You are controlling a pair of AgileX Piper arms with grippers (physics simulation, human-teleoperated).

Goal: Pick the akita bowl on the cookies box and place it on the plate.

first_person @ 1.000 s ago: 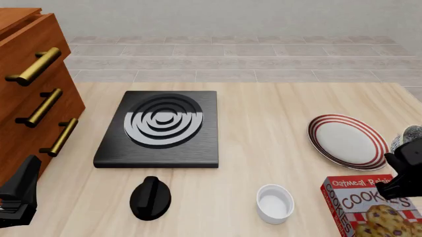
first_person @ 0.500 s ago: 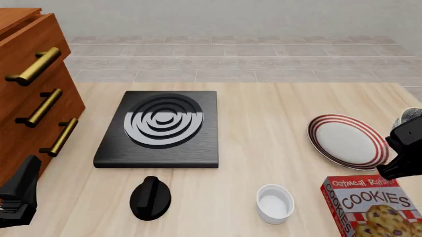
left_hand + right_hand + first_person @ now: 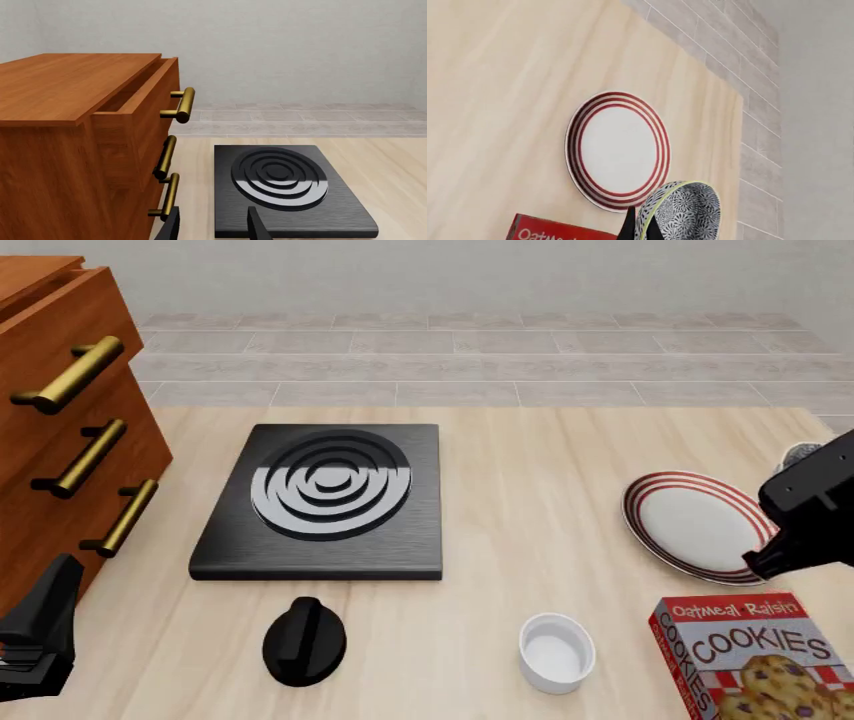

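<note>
Since a second ago the right jaws [image 3: 638,226] have carried the akita bowl [image 3: 684,212] off the cookies box [image 3: 761,655] and farther away, toward the plate [image 3: 694,525]. They pinch its light rim, bowl tilted. In the front view the plate lies just left of the right arm, so the coming move is leftward, then down. Left jaws [image 3: 212,226] hang open and empty near the stove [image 3: 327,502] on the counter [image 3: 534,460].
</note>
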